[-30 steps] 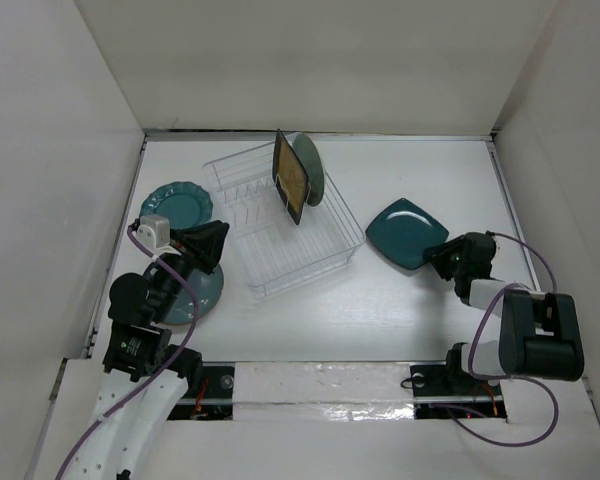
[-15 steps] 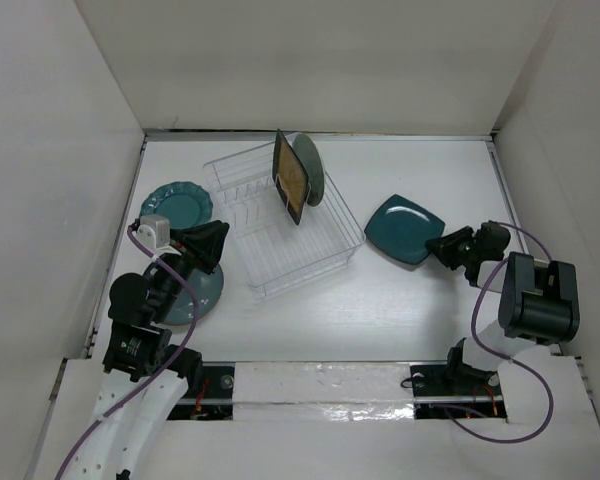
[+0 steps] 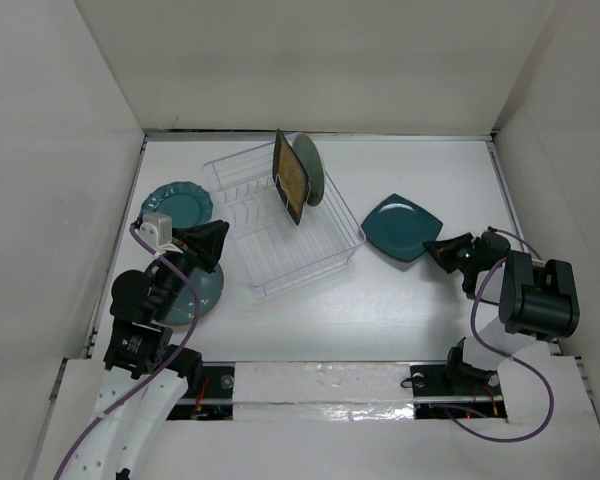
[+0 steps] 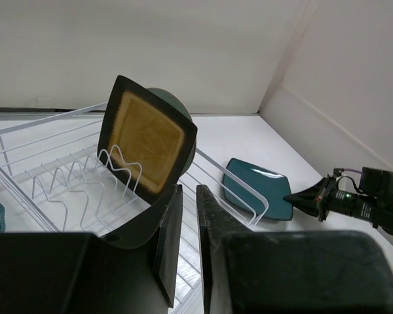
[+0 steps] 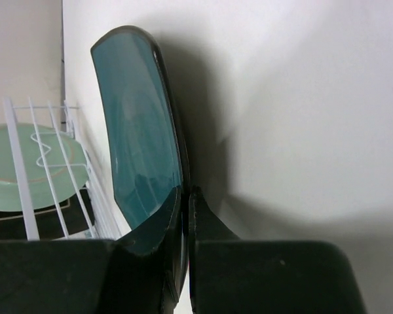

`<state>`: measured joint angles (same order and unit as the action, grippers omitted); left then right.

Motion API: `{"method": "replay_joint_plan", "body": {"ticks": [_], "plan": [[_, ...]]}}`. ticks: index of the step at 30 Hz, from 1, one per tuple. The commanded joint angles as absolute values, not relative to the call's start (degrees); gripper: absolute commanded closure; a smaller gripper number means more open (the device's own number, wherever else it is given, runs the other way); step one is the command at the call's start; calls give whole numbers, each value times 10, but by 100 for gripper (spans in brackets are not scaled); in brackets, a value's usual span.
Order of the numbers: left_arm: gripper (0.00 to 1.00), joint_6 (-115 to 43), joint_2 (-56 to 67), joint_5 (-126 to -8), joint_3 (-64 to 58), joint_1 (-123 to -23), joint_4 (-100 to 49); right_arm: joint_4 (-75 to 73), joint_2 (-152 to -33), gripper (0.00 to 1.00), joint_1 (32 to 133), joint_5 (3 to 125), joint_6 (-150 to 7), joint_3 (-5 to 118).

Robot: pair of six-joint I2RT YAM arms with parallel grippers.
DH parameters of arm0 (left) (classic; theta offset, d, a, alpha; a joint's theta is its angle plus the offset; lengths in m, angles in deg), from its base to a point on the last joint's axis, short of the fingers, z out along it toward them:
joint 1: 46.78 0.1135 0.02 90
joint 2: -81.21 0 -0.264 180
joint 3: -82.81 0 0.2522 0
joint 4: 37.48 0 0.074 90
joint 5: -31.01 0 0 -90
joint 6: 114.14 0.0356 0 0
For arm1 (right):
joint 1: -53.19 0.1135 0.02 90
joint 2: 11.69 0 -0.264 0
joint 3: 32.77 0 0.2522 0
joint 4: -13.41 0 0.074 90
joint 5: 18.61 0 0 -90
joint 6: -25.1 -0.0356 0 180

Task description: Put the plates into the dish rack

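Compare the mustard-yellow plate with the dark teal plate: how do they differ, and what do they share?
The mustard-yellow plate stands on edge in the dish rack; the dark teal plate lies outside it on the table. The mustard-yellow plate has a dark rim; the dark teal plate is one colour. The right gripper pinches the dark teal plate's edge; nothing grips the mustard-yellow plate. Both are squarish.

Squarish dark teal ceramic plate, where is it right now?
In the top external view, the squarish dark teal ceramic plate sits right of the white wire dish rack, its near-right corner pinched between the fingers of the right gripper.
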<state>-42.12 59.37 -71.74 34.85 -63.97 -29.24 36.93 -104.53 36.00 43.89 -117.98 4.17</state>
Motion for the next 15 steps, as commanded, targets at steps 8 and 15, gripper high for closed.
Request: {"method": "replay_joint_plan", "body": {"ticks": [8,15], "plan": [[89,-414,583,-719,335,-642,-313,490,-883,100,404,493,-1226,-2],[89,-415,577,-718,335,-642,-313,497,-785,100,404,478,-1235,-1]]}}
